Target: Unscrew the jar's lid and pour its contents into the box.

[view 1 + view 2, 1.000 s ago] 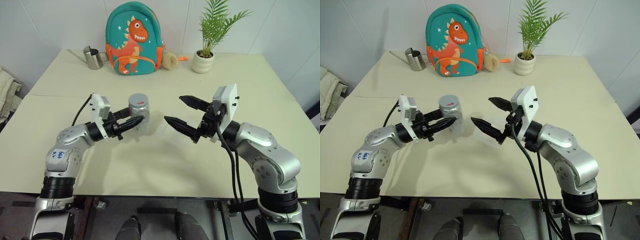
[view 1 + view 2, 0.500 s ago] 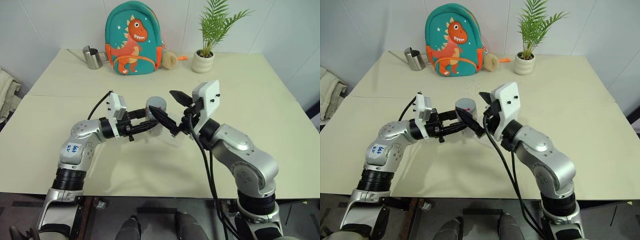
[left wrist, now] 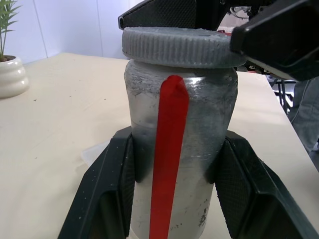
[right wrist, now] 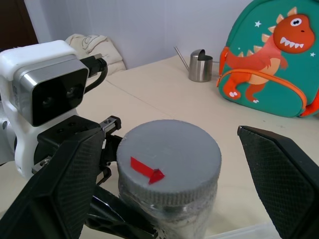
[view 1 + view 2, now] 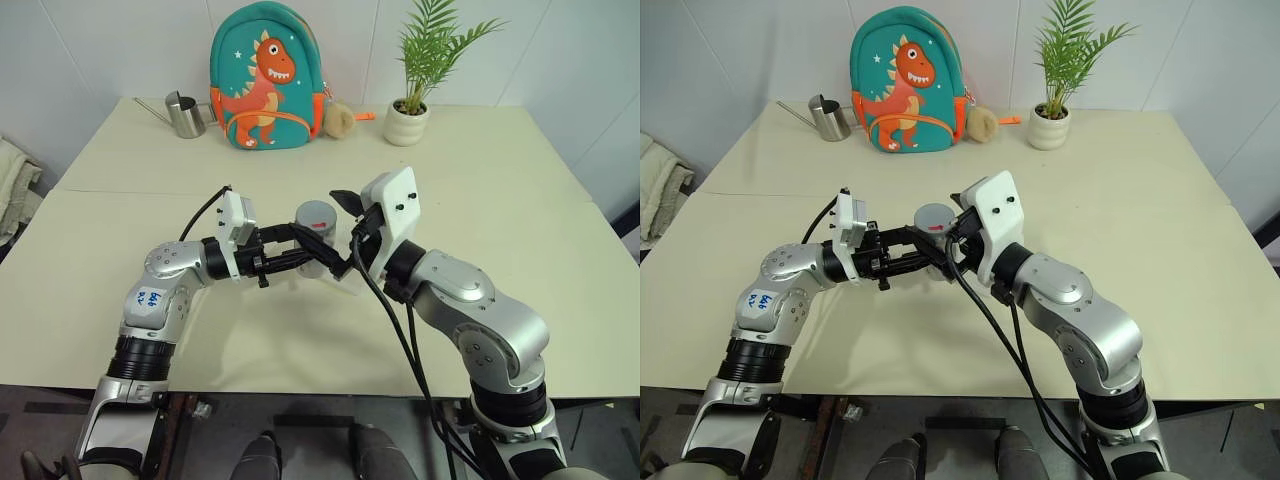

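Observation:
The jar (image 5: 318, 245) is clear with a red strip down its side and is held upright above the table. My left gripper (image 3: 177, 142) is shut on the jar's body, one finger on each side. The grey ribbed lid (image 4: 169, 154), marked with a red arrow, sits on top of the jar. My right gripper (image 4: 168, 132) is open, with one finger (image 4: 65, 184) on each side of the lid and a gap to it. A corner of the clear box (image 3: 95, 152) lies on the table to the right of the jar. The jar's cloudy wall hides the contents.
At the table's far edge stand a teal dinosaur backpack (image 5: 265, 80), a steel cup with a spout (image 5: 184, 115) and a potted plant (image 5: 408, 118). A bundle of cloth (image 5: 662, 190) lies off the table's left side.
My left gripper has carried the jar to the right. My right gripper has swung left, from well apart from the jar to standing open around its lid.

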Robot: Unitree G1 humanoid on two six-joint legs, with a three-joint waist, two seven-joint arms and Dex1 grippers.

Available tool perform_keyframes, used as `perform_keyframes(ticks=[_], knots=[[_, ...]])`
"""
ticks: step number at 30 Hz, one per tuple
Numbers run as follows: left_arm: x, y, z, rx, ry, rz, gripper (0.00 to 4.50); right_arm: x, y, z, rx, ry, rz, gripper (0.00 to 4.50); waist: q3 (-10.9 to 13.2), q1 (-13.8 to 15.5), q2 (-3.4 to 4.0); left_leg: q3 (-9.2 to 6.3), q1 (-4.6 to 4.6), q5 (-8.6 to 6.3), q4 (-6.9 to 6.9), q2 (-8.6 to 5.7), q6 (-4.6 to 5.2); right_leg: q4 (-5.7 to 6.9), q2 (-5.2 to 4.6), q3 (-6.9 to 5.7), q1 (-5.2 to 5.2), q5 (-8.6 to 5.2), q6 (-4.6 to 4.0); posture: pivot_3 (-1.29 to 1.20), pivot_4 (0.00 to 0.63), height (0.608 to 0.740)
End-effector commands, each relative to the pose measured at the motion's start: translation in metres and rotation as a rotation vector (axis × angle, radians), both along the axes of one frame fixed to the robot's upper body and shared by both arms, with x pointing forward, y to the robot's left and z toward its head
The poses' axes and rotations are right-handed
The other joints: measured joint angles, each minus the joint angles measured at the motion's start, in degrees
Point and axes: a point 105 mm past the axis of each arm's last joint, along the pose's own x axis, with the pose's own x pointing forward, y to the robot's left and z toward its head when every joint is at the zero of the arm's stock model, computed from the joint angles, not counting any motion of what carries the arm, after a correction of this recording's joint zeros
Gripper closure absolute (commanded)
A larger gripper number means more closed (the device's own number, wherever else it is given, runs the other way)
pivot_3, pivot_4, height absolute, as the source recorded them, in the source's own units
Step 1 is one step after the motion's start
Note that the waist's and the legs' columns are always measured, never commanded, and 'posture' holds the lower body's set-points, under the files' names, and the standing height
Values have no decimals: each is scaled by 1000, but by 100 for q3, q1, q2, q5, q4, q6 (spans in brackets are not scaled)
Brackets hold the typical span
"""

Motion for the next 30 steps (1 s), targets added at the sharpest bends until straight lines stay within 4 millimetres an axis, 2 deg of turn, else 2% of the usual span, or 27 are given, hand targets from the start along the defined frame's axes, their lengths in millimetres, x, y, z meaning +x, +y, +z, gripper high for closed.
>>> perform_keyframes(ticks=[1, 5, 8, 12, 17, 30], knots=[[-6, -2, 13, -4, -68, -19, 2655, -4, 3, 12, 18, -50, 16, 0, 0, 0, 0, 0, 0, 0, 0, 0, 0, 0, 0, 0, 0, 0, 0, 0, 150, 740], [-6, -3, 14, -6, -70, -20, 2655, -4, 3, 13, 23, -53, 17, 0, 0, 0, 0, -1, 0, 0, 0, 0, 0, 0, 0, -1, 0, 0, 0, 0, 150, 740], [-7, -3, 14, -7, -72, -18, 2655, -5, 3, 10, 15, -48, 32, 557, 0, 0, 0, -1, 0, 0, 0, 0, 0, 0, 0, -1, 0, 0, 0, 0, 150, 740], [-7, -3, 15, -7, -73, -20, 2655, -6, 5, 9, 14, -45, 50, 1911, 0, -1, 0, -1, 0, 0, 0, 0, 0, 0, 0, -1, 0, 0, 0, 0, 150, 740], [-12, -5, 17, -12, -67, -63, 2655, -15, 9, 16, 23, -69, 130, 1943, 0, -1, 0, -1, 0, 0, -1, 0, 0, 0, 0, -1, 0, 0, 0, 0, 150, 740], [-29, -3, 15, 49, -58, -263, 2655, -55, 20, 18, -130, -111, 581, 1943, 0, -10, 0, -2, 0, 0, -2, 1, 0, -1, 1, -6, 1, -3, -3, 0, 150, 740]])
